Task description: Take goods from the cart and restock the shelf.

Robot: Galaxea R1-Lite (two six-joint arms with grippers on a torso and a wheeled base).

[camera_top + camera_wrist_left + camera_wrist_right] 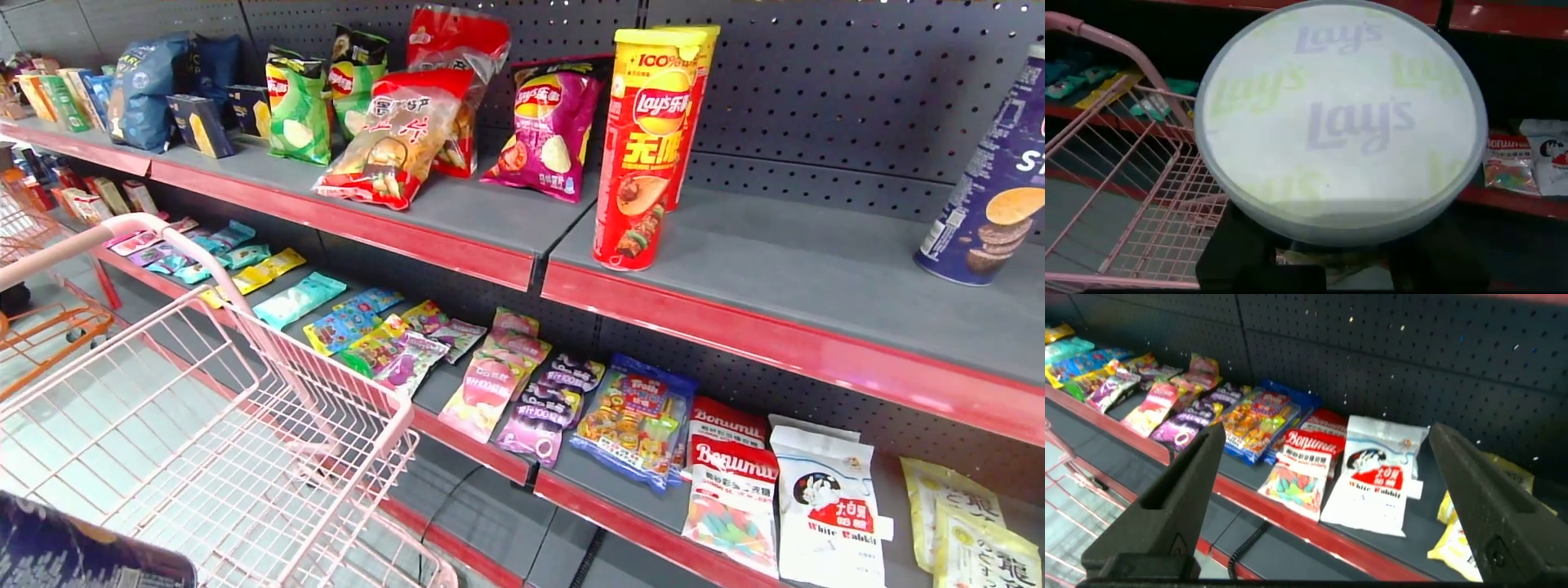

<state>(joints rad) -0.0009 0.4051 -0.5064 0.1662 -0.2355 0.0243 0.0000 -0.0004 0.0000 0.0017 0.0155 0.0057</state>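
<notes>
Chip can (1339, 122) aims its lid end straight at left wrist camera

I can read print here but won't quote it. Head view:
- red can (645, 163), centre: big logo and a percent banner.
- blue can (992, 180), right edge: large letters.
- purple chip bag (549, 131), upper middle: a logo.
- white bag (829, 506) and red bags (731, 465), lower right: names in Latin letters.

Left wrist view: one logo repeated across the near can (1339, 122) top.
</notes>
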